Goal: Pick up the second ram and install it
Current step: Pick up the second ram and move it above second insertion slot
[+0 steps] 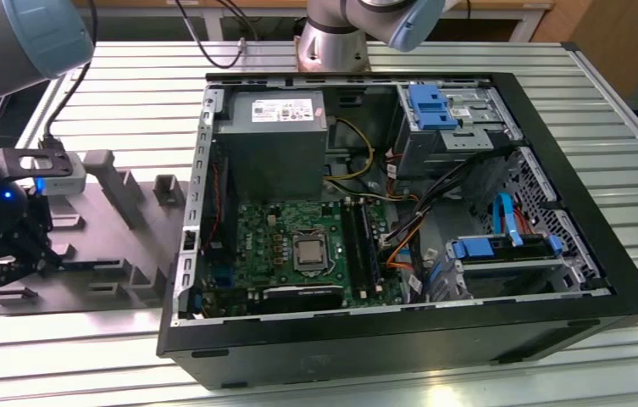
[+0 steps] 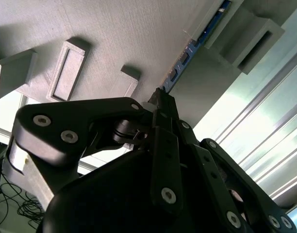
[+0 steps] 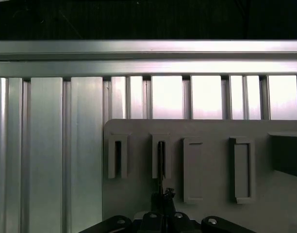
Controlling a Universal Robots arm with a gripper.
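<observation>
The gripper (image 2: pixel 160 97) pinched the ram's (image 2: pixel 185 59) near end. The ram stood on edge in the tray (image 2: pixel 105 34), at 9 o'clock from the case (image 1: pixel 409 339) in the exterior view. A straight, untwisted lift would probably avoid jamming.

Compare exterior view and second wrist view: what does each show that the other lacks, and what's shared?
Exterior view adds: the open computer case, its motherboard and the square processor. Second wrist view adds: the second ram, seen edge-on and standing in the tray's blocks, with the gripper at its near end. Both: the grey tray and the gripper.
</observation>
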